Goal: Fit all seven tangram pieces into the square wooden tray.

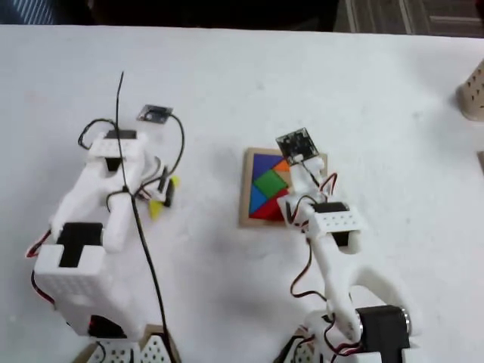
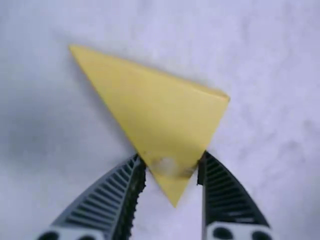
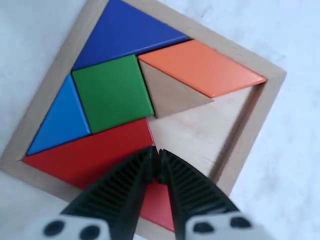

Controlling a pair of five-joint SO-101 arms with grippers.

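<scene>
My left end effector [image 2: 171,165] is closed on one corner of the yellow triangle [image 2: 155,107], which is held up off the white surface [image 2: 270,60], left of centre in the high view. My right end effector [image 3: 159,156] has its fingers pressed together with nothing between them, over the red triangle [image 3: 85,157] in the tray [image 3: 252,130], which sits mid-frame from above.

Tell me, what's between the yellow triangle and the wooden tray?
Just bare white table lies between the yellow triangle and the wooden tray, as the high view shows.
</scene>
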